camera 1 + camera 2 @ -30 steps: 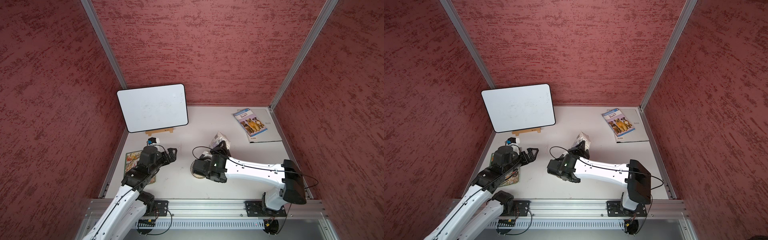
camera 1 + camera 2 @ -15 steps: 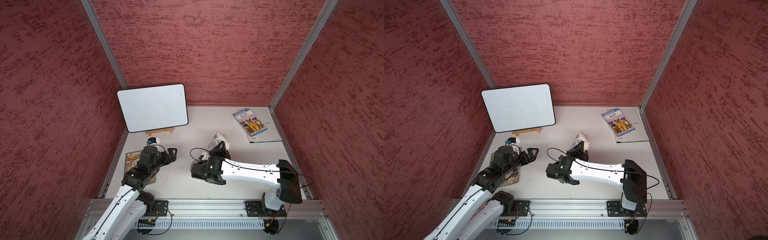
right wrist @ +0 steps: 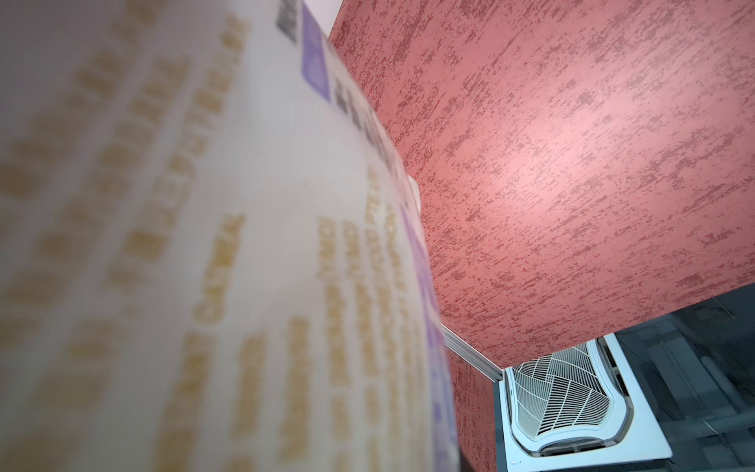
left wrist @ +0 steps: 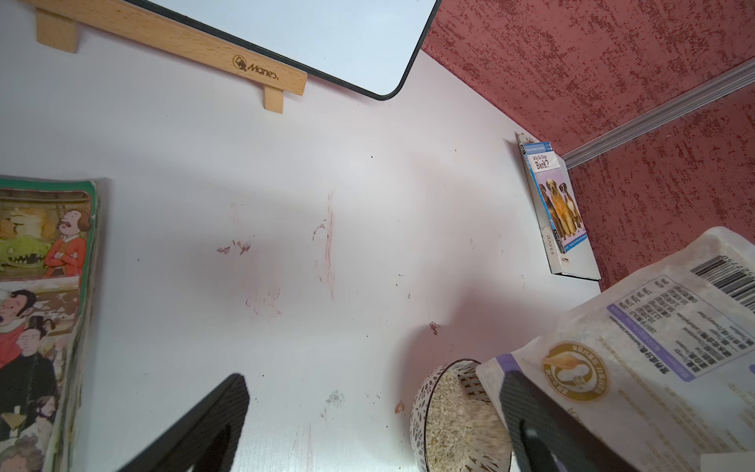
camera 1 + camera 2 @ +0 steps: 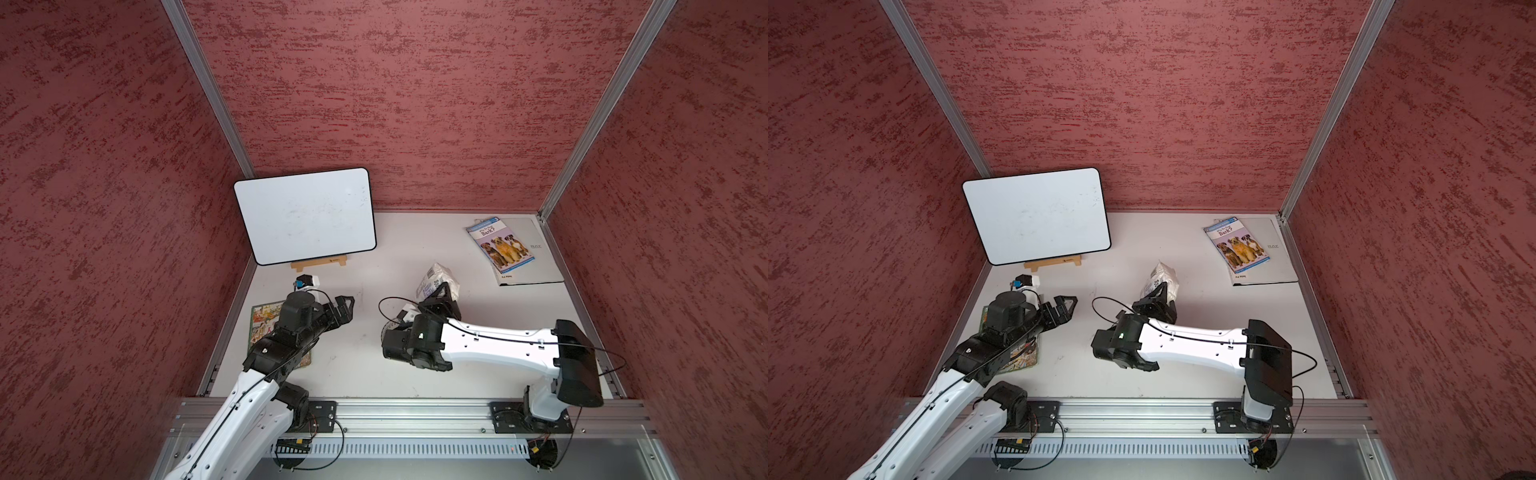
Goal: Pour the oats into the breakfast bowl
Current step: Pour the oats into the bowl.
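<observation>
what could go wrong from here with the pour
1. The small white lattice-patterned bowl looks well filled with pale beige oats; more tilt may overflow it.
2. The white purple-printed pouch, held by the right gripper, seems to pour near the rim, so flakes may miss.
3. The open left gripper is not steadying the bowl; a nudge could shift it.

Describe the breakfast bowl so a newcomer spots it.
From the back whiteboard, come forward to the white pouch held tilted by the right gripper. The bowl sits under its lower end: small, round, white with a dark lattice, oats inside; its neighbours are flat books.
</observation>
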Motion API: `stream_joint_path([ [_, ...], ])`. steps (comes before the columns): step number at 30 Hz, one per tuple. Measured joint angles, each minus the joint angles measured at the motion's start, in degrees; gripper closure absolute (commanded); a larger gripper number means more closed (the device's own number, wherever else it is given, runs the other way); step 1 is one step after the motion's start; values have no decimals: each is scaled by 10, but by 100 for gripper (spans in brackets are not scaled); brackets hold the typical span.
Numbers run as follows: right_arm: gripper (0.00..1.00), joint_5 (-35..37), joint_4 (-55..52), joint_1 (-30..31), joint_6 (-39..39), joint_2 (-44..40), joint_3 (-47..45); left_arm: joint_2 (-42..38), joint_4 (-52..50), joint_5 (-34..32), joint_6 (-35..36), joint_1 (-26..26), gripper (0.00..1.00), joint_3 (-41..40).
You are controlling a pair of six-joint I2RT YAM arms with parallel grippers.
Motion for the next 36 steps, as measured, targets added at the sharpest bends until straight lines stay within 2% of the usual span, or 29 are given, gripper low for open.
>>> stream_joint_path([
  [36, 100, 20, -24, 3, 39, 0, -12, 0, 0, 0, 0, 0, 0, 0],
])
